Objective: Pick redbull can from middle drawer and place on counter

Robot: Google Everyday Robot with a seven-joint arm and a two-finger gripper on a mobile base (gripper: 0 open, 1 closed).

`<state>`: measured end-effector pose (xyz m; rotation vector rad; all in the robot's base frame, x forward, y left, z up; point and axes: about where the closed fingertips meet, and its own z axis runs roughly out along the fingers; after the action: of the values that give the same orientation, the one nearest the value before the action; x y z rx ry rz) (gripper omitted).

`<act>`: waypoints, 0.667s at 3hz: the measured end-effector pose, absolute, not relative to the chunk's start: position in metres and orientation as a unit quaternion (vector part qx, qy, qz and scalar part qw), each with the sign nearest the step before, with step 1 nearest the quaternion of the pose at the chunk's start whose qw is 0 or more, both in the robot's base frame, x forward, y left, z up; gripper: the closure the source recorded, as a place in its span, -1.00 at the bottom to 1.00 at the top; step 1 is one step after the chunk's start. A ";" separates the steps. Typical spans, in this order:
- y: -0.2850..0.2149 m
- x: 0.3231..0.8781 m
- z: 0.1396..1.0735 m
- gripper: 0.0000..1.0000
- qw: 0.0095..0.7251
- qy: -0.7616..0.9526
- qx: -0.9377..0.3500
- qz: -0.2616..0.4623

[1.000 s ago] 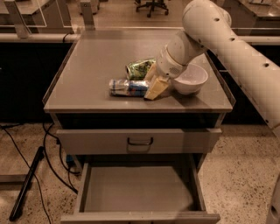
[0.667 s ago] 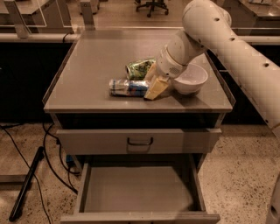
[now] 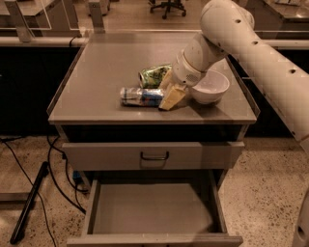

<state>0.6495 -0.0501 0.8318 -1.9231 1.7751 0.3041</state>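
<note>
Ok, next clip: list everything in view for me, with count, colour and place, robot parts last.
redbull can: 1, silver and blue, lying on its side, front centre of the counter
green can: 1, green, dented, just behind the redbull can
bowl: 1, white, right side of the counter
counter: 1, grey, cabinet top
middle drawer: 1, grey, pulled open, bottom of view
drawer front: 1, grey with black handle, closed, above the open drawer
cables: several, black, floor at left
office chair: 1, dark, background
arm: 1, white, reaching in from the right
gripper: 1, pale yellow, at the redbull can's right end
</note>
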 end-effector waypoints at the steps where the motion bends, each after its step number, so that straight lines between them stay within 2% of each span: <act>1: -0.048 0.652 0.832 -0.44 0.240 0.659 -0.705 0.104; 2: -0.048 0.654 0.835 -0.93 0.238 0.663 -0.704 0.096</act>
<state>0.6540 -0.0477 0.8346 -1.9278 1.8162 0.2620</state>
